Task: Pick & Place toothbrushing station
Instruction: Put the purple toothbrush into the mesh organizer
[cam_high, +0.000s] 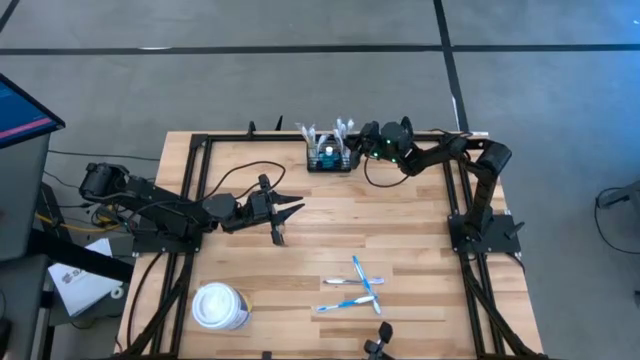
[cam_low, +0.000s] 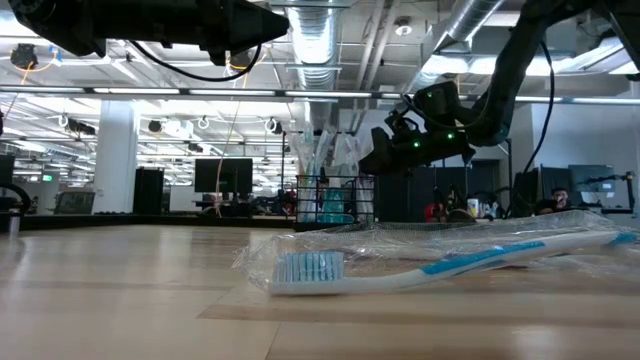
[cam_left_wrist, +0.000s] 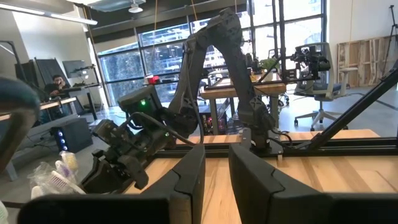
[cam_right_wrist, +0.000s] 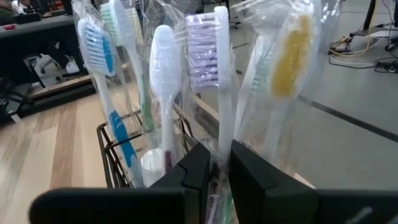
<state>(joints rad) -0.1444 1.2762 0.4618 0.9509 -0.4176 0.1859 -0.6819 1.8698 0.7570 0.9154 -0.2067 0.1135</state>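
High view: right gripper (cam_high: 352, 150) jaws narrowly around a wrapped toothbrush (cam_right_wrist: 219, 93) in edge-set organiser (cam_high: 330, 158).

Grey concrete floor (cam_high: 300, 90) around the table, crossed by dark lines. Table is light wood planks (cam_high: 400, 230) with a black frame rail (cam_high: 190, 200). Blue screen corner (cam_high: 20, 110) at the far left of the high view, cables (cam_high: 70, 205) beside it. Low view: open industrial ceiling, exposed silver duct (cam_low: 315, 30), pipes, strip lights (cam_low: 150, 93); white column (cam_low: 117, 155), dark monitors (cam_low: 222, 175) on desks behind. Left wrist view: tall windows (cam_left_wrist: 155, 56), wooden workbench (cam_left_wrist: 261, 90), office chair (cam_left_wrist: 320, 87), timber panels (cam_left_wrist: 360, 59) against a white wall. A person sits at a desk (cam_left_wrist: 59, 84) far off.
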